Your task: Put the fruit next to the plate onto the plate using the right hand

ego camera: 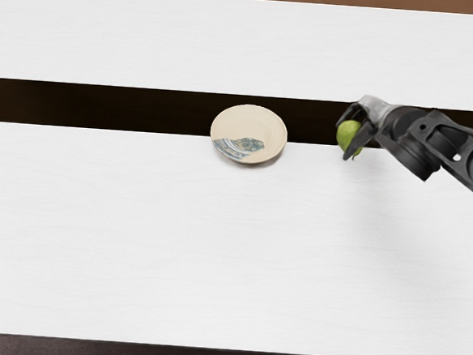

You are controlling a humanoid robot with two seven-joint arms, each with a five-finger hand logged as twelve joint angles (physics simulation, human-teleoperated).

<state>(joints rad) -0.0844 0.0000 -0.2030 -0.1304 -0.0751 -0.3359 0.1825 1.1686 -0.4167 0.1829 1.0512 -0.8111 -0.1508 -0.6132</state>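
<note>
- White worktop [134, 243] carries the plate [249, 134] at its far edge, against a dark gap.
- Right hand [372, 120], right of the plate, grips the fruit with curled fingers.
- Green, roundish fruit [347, 135] sits apart from the plate, level with it; the carry likely runs straight left.

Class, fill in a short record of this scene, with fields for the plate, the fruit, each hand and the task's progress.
plate: round cream plate with a blue pattern, near the far edge of the white table, nothing on it
fruit: small round green fruit, right of the plate, apart from it
right hand: black right hand, fingers curled around the fruit
left hand: not in view
progress: fruit not yet on the plate
</note>
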